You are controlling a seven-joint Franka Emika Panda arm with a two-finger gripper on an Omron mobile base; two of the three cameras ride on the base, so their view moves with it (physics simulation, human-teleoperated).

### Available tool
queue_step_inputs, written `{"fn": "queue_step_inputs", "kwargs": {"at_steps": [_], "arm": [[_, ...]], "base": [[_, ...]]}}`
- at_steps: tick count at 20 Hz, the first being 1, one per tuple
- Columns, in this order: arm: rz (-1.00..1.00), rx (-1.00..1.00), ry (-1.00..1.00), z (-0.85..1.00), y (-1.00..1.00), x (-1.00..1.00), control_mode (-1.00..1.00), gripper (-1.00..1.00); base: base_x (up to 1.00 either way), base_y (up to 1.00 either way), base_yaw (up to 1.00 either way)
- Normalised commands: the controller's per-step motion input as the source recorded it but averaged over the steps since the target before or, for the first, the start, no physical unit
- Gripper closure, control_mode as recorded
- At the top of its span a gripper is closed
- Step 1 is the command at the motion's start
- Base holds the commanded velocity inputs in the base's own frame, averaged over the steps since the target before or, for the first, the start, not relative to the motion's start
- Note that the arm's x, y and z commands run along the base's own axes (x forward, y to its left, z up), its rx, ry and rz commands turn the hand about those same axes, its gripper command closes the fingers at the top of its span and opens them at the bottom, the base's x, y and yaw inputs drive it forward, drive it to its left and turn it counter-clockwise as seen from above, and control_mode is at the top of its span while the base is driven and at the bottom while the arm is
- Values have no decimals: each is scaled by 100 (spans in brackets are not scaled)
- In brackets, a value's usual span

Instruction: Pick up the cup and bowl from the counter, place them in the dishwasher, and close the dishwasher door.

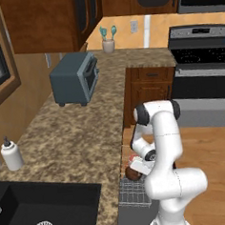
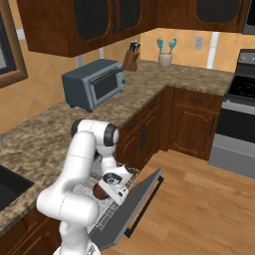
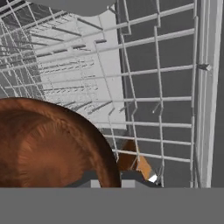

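While the arm point(image 2: 82, 164) bends down over the dishwasher, the end effector point(image 1: 136, 168) hangs low above the wire rack point(image 2: 102, 211) with its jaws drawn narrow on the bowl point(image 2: 101, 191). From the left base camera the bowl shows as a dark brown round shape just under the white hand, beside the table point(image 1: 78, 141) edge and over the grey grid of the rack. In the hand camera its reddish-brown inside point(image 3: 43, 148) takes up the lower left, with the rack's wires running across behind it and a pale grey floor beneath them.

The door point(image 2: 132, 204) is open, tilted down and outward toward the wood floor point(image 2: 199, 199), its dark handle along the outer edge. The rack sits between the door and the cabinet front.

I cannot make out the cup with any certainty; a small red-and-white patch beside the hand in the left base view may be part of it or of the robot.

On the table stand a blue-grey toaster oven point(image 1: 75, 79), a white soap bottle point(image 1: 11, 155) near the black sink point(image 1: 43, 213), a knife block point(image 2: 131, 59) and a jar of teal utensils point(image 1: 108, 40) in the far corner. A black-and-steel range point(image 1: 200, 74) stands past the corner cabinets.
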Motion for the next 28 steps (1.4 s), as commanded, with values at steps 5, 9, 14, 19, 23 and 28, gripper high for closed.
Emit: {"fn": "queue_step_inputs", "kwargs": {"at_steps": [5,9,14,19,23,28], "arm": [[0,0,0,-70,0,37,-100,100],[0,0,0,-71,0,29,-100,100],[0,0,-3,-58,0,8,-100,-100],[0,0,-8,18,-1,-22,-100,-100],[0,2,-17,64,-18,-58,-100,-100],[-2,0,-15,58,-58,-80,-100,-100]], "base": [[0,0,0],[0,0,0],[0,0,0],[0,0,0],[0,0,0],[0,0,0]]}}
